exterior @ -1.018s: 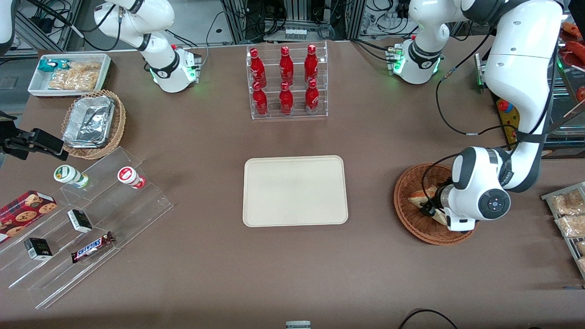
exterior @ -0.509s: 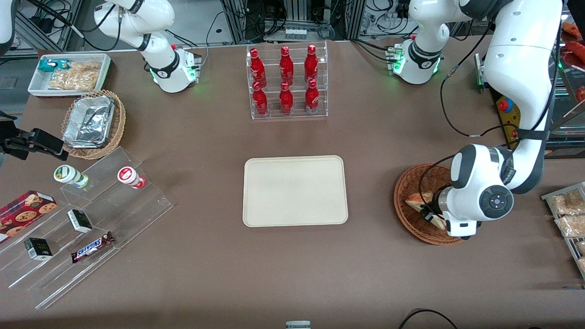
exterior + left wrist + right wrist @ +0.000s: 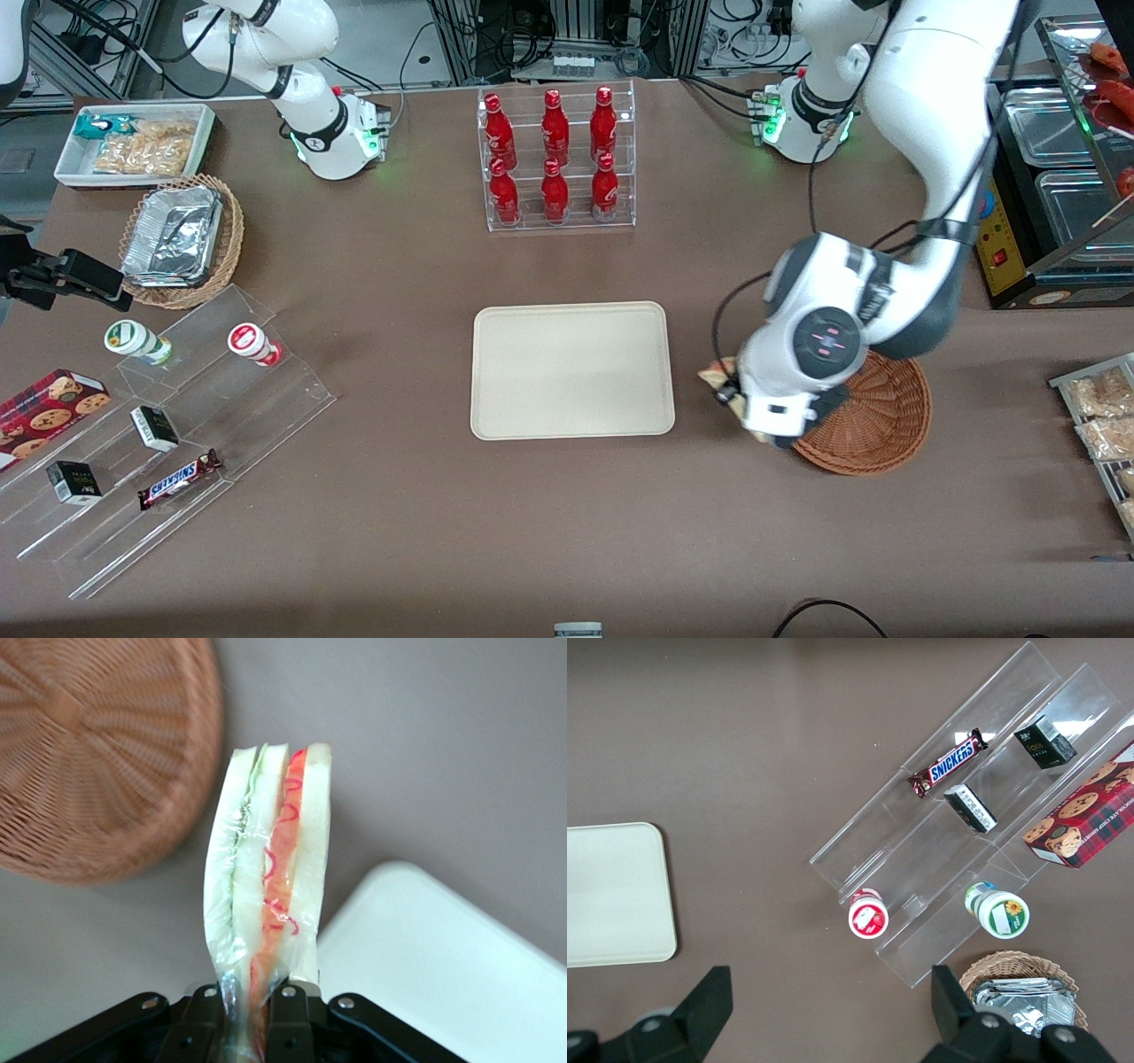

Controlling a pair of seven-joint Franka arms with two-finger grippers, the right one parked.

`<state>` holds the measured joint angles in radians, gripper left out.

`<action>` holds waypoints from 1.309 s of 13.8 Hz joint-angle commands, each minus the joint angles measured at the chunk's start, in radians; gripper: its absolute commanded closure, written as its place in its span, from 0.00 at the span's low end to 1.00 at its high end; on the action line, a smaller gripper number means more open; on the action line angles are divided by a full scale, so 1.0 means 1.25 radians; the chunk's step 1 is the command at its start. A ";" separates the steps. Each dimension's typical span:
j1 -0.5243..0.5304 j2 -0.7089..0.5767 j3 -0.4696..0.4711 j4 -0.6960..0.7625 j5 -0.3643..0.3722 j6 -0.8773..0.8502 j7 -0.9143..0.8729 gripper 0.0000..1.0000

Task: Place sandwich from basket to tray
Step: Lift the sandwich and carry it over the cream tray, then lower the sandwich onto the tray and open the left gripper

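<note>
My left gripper (image 3: pixel 728 392) is shut on the sandwich (image 3: pixel 266 868), a wrapped wedge of pale bread with red, orange and green filling. It holds the sandwich above the table, between the reddish-brown wicker basket (image 3: pixel 886 416) and the cream tray (image 3: pixel 571 369). In the front view only a corner of the sandwich (image 3: pixel 711 376) shows beside the wrist. The left wrist view shows the basket (image 3: pixel 89 753) with nothing in its visible part and a corner of the tray (image 3: pixel 443 966) close by. The tray also shows in the right wrist view (image 3: pixel 611 895).
A clear rack of red bottles (image 3: pixel 555 159) stands farther from the front camera than the tray. Toward the parked arm's end are a tan basket with foil trays (image 3: pixel 182 239), a white snack bin (image 3: pixel 133 142) and acrylic steps with small goods (image 3: pixel 168 425). Bagged snacks (image 3: pixel 1099 408) lie at the working arm's end.
My gripper has lifted the sandwich out of the basket and carried it toward the tray. The basket now stands partly uncovered and empty.
</note>
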<state>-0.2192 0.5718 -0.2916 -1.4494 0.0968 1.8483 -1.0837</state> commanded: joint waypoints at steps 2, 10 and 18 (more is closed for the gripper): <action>-0.132 0.060 0.008 0.035 0.000 0.102 -0.016 0.92; -0.250 0.152 0.008 0.050 0.010 0.230 0.026 0.90; -0.253 0.154 0.009 0.042 0.006 0.154 0.131 0.86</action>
<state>-0.5240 0.7579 -0.2895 -1.4166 0.0992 2.0623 -0.9453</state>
